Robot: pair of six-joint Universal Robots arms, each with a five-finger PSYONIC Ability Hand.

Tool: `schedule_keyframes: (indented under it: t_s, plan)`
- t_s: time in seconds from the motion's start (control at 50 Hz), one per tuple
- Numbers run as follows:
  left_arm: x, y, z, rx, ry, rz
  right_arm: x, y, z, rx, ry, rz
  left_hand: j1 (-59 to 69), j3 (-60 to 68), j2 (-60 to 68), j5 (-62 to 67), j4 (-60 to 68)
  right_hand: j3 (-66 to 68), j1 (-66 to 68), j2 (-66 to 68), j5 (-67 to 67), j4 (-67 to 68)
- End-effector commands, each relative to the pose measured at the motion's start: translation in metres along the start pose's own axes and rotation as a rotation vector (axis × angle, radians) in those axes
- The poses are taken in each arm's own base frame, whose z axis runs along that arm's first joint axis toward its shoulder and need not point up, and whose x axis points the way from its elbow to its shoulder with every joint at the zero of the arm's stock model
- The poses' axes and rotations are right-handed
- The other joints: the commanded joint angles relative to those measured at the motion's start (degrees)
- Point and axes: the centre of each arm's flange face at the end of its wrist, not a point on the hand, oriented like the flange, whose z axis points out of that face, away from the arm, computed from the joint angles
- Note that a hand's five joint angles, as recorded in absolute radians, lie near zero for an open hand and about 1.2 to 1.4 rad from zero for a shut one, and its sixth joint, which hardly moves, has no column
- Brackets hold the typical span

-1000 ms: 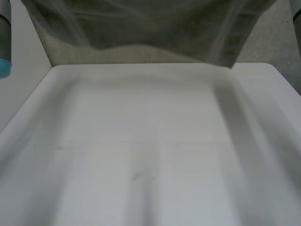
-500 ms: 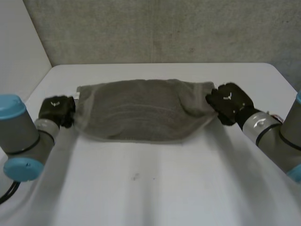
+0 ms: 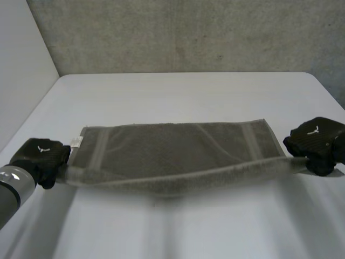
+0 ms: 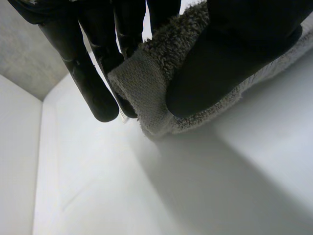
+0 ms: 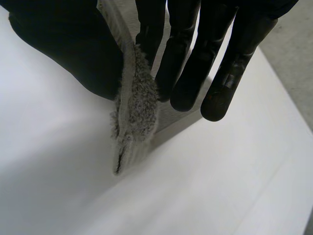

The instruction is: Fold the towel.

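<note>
Both hands were clamped on the towel (image 3: 172, 148), one at each near corner. The left hand (image 3: 40, 157) had its corner pinched between thumb (image 4: 234, 63) and fingers (image 4: 93, 73), with the hemmed band poking out between them. The right hand (image 3: 318, 141) did the same at the other end, fingers (image 5: 186, 63) nearly straight, pressing the fluffy edge against the thumb.

Change since a second ago: back then the towel hung high in the air, covering the far wall. Half a second ago it was down on the table (image 3: 188, 89), bunched and wrinkled, with the hands closer together. Now the hands had moved wider apart and nearer to the robot, and the towel was pulled long between them. Its far part lay flat on the table, while the near edge stood a little off the surface, fairly taut and sagging slightly in the middle. A small white tag (image 3: 76, 141) showed at the left hand's corner.

My read: this was the shake-out and lay-down step, almost finished. The towel looked spread as one layer, pale bands at both short ends, with no fold made yet. The next move would likely be carrying the held edge over to the far edge, and both hands would need to travel evenly or the edges would end up skewed.

Containers: none to log, the towel was the sole item on the table
</note>
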Motion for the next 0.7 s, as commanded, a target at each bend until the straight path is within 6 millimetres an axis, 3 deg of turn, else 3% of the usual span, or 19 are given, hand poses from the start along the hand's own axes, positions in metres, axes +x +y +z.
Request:
schedule_keyframes:
  t_s: [0.02, 0.04, 0.08, 0.14, 0.18, 0.2, 0.3, 0.46, 0.66, 0.68, 0.7]
  plan:
    - [-0.001, -0.004, 0.037, 0.045, 0.034, -0.010, 0.003, 0.003, 0.056, 0.076, 0.070, 0.057, 14.2, 10.4, 10.4, 11.5, 10.2, 12.1, 24.5, 12.9, 13.5, 11.8]
    - [-0.001, -0.004, 0.037, 0.045, 0.034, -0.010, 0.003, 0.003, 0.056, 0.076, 0.070, 0.057, 14.2, 10.4, 10.4, 11.5, 10.2, 12.1, 24.5, 12.9, 13.5, 11.8]
    - [-0.002, -0.007, 0.059, 0.067, 0.025, -0.003, 0.003, 0.001, 0.081, 0.100, 0.118, 0.058, 14.2, 10.4, 10.4, 11.5, 10.2, 12.1, 24.5, 12.9, 13.5, 11.8]
    - [-0.002, -0.011, 0.069, 0.086, 0.023, 0.001, 0.001, -0.001, 0.094, 0.103, 0.141, 0.047, 14.2, 10.4, 10.4, 11.5, 10.2, 12.1, 24.5, 12.9, 13.5, 11.8]
    - [-0.005, -0.014, 0.092, 0.102, 0.016, -0.011, -0.003, -0.003, 0.119, 0.116, 0.178, 0.019, 14.2, 10.4, 10.4, 11.5, 10.2, 12.1, 24.5, 12.9, 13.5, 11.8]
    - [-0.005, -0.014, 0.092, 0.102, 0.016, -0.011, -0.003, -0.003, 0.120, 0.116, 0.179, 0.019, 14.2, 10.4, 10.4, 11.5, 10.2, 12.1, 24.5, 12.9, 13.5, 11.8]
    - [-0.011, -0.015, 0.131, 0.102, -0.027, -0.062, -0.004, -0.005, 0.161, 0.188, 0.236, -0.009, 14.2, 10.4, 10.4, 11.5, 10.2, 12.1, 24.5, 12.9, 13.5, 11.8]
    - [-0.006, -0.018, 0.164, 0.104, -0.078, -0.055, -0.006, -0.013, 0.196, 0.279, 0.312, -0.040, 14.2, 10.4, 10.4, 11.5, 10.2, 12.1, 24.5, 12.9, 13.5, 11.8]
    - [0.001, -0.024, 0.184, 0.133, -0.082, -0.042, -0.010, -0.008, 0.225, 0.289, 0.316, -0.047, 14.2, 10.4, 10.4, 11.5, 10.2, 12.1, 24.5, 12.9, 13.5, 11.8]
    - [0.002, -0.023, 0.185, 0.133, -0.081, -0.040, -0.010, -0.007, 0.229, 0.290, 0.315, -0.051, 5.0, 1.3, 1.2, 2.3, 1.1, 8.0, 20.4, 8.8, 9.4, 7.7]
    - [0.002, -0.023, 0.185, 0.133, -0.080, -0.040, -0.010, -0.007, 0.229, 0.290, 0.315, -0.051, 4.9, 1.2, 1.1, 2.3, 1.0, 7.9, 20.3, 8.7, 9.3, 7.6]
